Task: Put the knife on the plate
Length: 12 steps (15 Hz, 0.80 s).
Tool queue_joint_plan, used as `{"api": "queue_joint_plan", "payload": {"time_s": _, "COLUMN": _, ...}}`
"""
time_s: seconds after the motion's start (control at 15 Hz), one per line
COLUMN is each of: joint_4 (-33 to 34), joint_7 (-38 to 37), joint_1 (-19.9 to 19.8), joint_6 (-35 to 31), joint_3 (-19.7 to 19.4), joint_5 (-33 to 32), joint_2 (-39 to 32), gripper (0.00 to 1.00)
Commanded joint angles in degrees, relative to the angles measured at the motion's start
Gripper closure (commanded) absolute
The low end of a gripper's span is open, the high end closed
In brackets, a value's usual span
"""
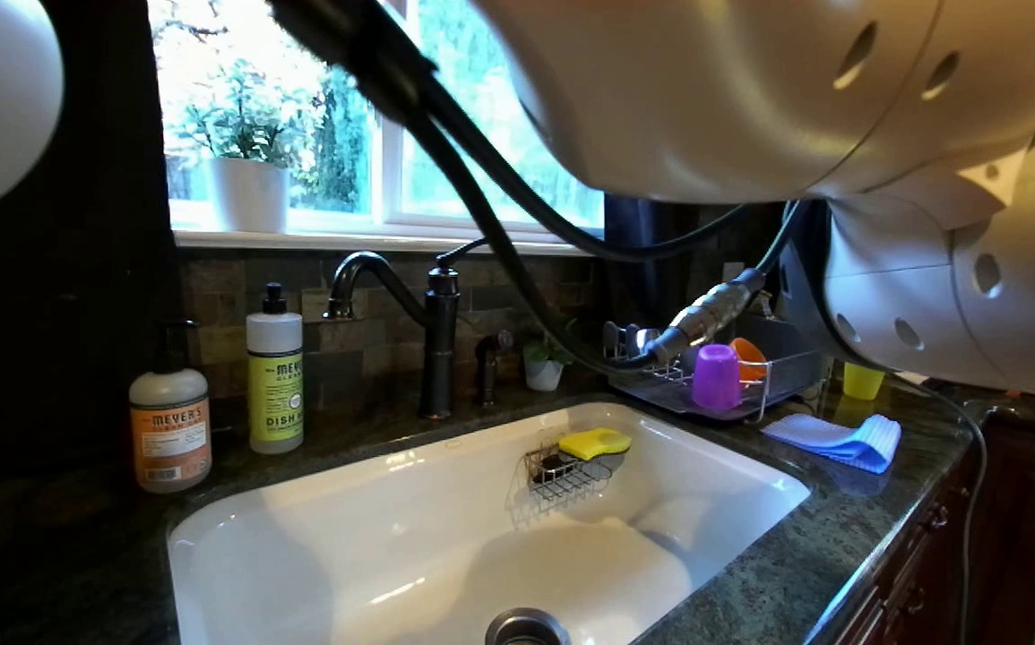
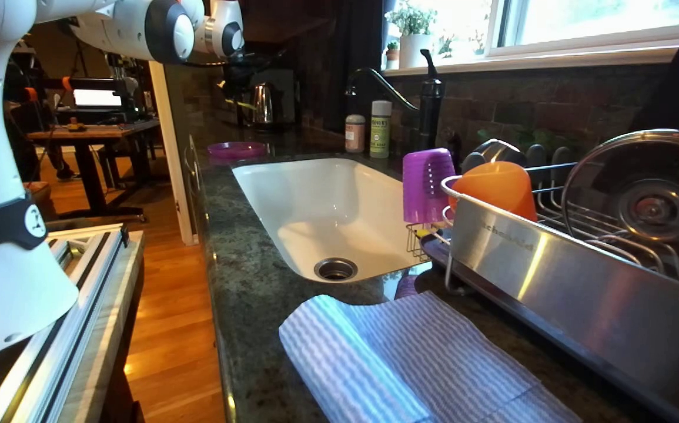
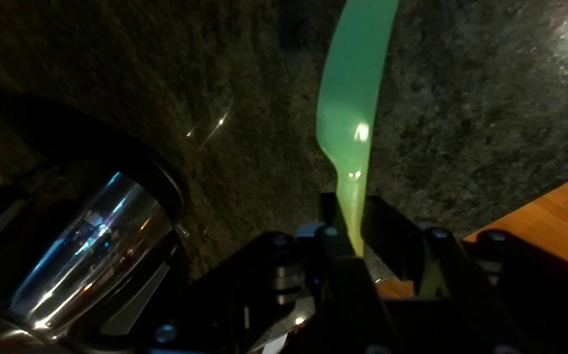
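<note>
In the wrist view, a translucent green knife [image 3: 350, 93] points up the picture, its narrow yellowish handle end pinched by my gripper [image 3: 351, 210]. The jaws are closed onto both sides of that handle. An exterior view shows the same knife [image 2: 244, 105] as a thin bright streak in the air over the far counter, below the dark gripper. The purple plate [image 2: 236, 150] lies flat on the counter beyond the sink, lower than the knife. A purple sliver at the wrist view's top right corner may be its rim.
A shiny kettle [image 3: 102, 246] stands beside the gripper, at left in the wrist view. The white sink [image 2: 321, 182] lies on the near side of the plate. Soap bottles [image 2: 380, 129], a faucet [image 2: 430, 106] and a dish rack [image 2: 492, 235] line the counter. A striped cloth [image 2: 410, 358] lies nearby.
</note>
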State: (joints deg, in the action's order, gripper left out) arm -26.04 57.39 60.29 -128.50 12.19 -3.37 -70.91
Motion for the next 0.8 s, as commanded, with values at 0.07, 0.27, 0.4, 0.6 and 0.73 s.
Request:
{"api": "queue_joint_plan", "payload": {"time_s": 0.07, "joint_4": -1.66, "joint_7": 1.2, "joint_1": -0.71, "joint_6": 4.44, "joint_3": 3.09, "joint_5": 3.88, "joint_2": 2.88, "gripper": 0.95}}
{"api": "queue_joint_plan", "payload": {"time_s": 0.27, "joint_4": -1.78, "joint_7": -3.98, "joint_1": -0.4, "joint_6": 8.89, "joint_3": 2.94, "joint_5": 5.26, "joint_2": 4.67, "gripper": 0.95}}
{"api": "queue_joint_plan", "payload": {"time_s": 0.4, "joint_4": -1.74, "joint_7": -9.62, "joint_1": -0.33, "joint_6": 11.48, "joint_3": 2.28, "joint_5": 5.62, "joint_2": 5.49, "gripper": 0.95}}
{"api": "queue_joint_plan", "payload": {"time_s": 0.6, "joint_4": -1.72, "joint_7": -12.16, "joint_1": -1.24, "joint_6": 16.3, "joint_3": 4.96, "joint_5": 8.54, "joint_2": 6.2, "gripper": 0.95}}
{"api": "queue_joint_plan", "payload": {"time_s": 0.73, "joint_4": -1.6, "joint_7": -12.06, "joint_1": -1.58, "joint_6": 20.55, "joint_3": 6.37, "joint_5": 10.45, "joint_2": 6.37, "gripper": 0.95}}
